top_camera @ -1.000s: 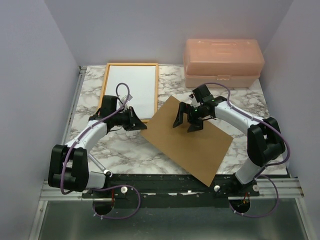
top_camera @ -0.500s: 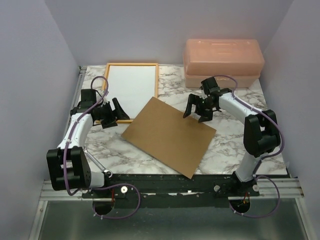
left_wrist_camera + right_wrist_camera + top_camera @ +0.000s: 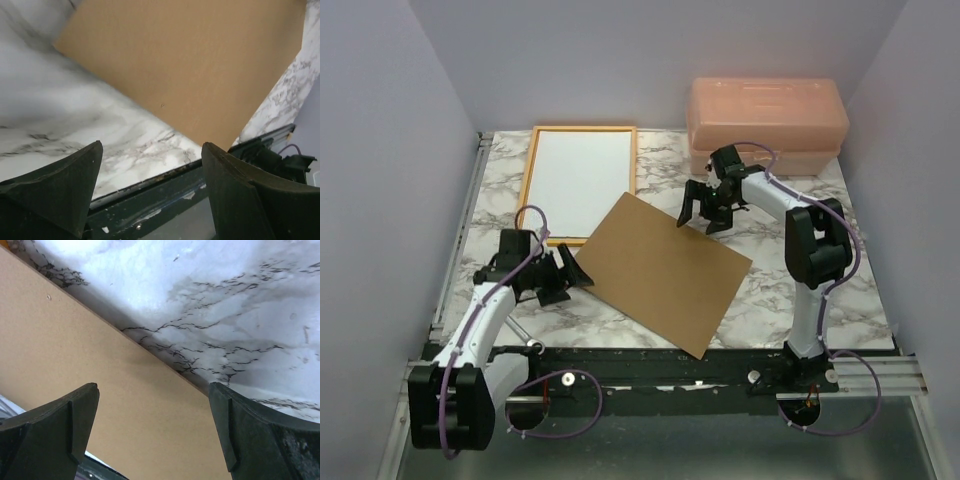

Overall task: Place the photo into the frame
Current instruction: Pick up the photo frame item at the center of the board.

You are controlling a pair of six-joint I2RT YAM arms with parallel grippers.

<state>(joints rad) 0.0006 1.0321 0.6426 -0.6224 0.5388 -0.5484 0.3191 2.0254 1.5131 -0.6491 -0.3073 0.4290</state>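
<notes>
Marble tabletop [image 3: 840, 290], top view. Orange frame [image 3: 585, 128] lay at far-left corner, white sheet [image 3: 582, 180] inside; unclear whether it was the photo. Brown backing board [image 3: 660, 275] lay near centre. L gripper [image 3: 575, 283] wide open beside board's left corner; R gripper [image 3: 700, 222] wide open at the middle of its far-right edge.

Count of what stood on the marble desk [image 3: 770, 290], kind by kind.
There was one orange frame [image 3: 585, 128] at the far left with one white sheet [image 3: 580, 180] inside it, one brown board [image 3: 660, 270] in the middle, and one pink translucent box [image 3: 767, 125] at the far right. Two robot arms rose from the near edge, the left arm [image 3: 480, 320] and the right arm [image 3: 810, 250]. Each carried one two-fingered end effector, making two in all: the left end effector [image 3: 568, 280] and the right end effector [image 3: 702, 216].
</notes>
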